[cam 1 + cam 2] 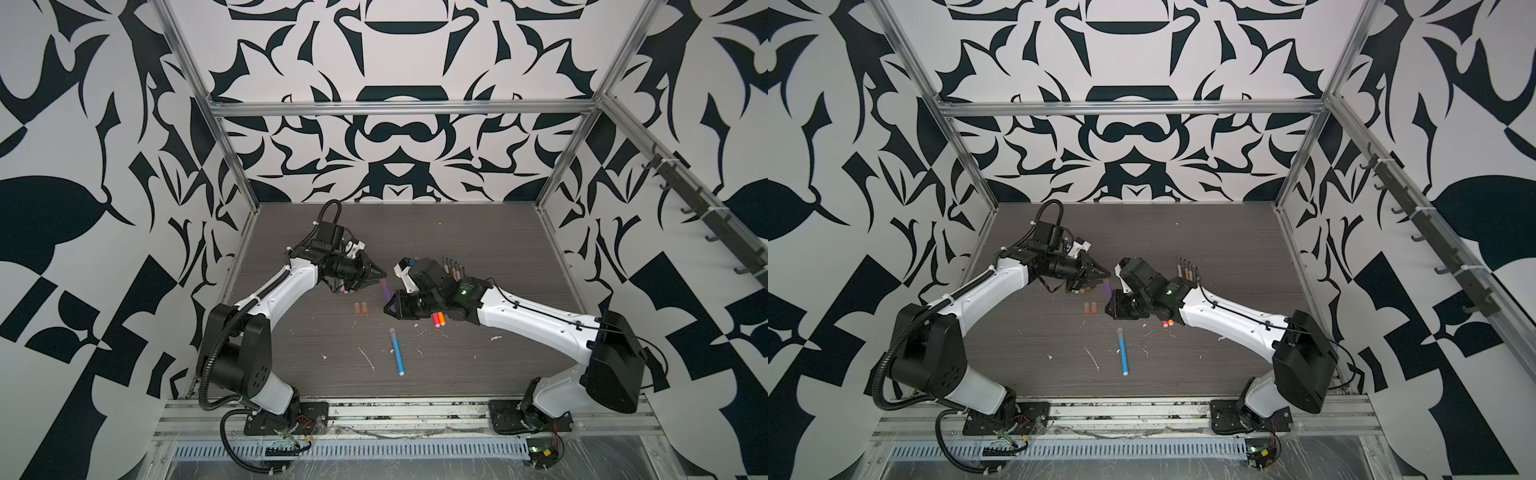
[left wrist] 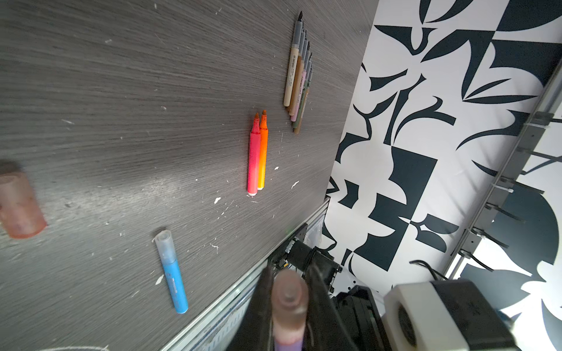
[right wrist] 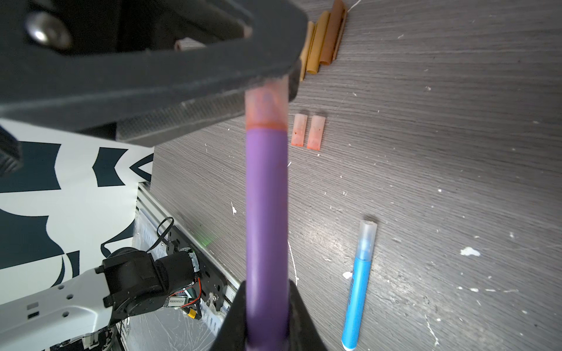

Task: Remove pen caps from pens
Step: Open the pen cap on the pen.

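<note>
- Purple pen (image 3: 266, 212) is held off the table (image 1: 478, 249), bridging both grippers, with its long axis running from one to the other.
- Right gripper (image 3: 266, 293) pinches the barrel end.
- Left gripper (image 1: 381, 276) pinches the cap (image 3: 266, 106) at the opposite end.
- Cap looks fully seated on the barrel, though blur leaves that unsure.
- Pulling it off, I judge, needs the grippers to part straight along that axis.
- Blue pen (image 1: 397, 351), capped, lies flat apart from the purple pen, nearer its barrel end and the right gripper.

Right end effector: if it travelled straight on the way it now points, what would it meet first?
Probably the left end effector, clamped ahead on the cap of the purple pen that the right end effector holds; depth is unclear.
</note>
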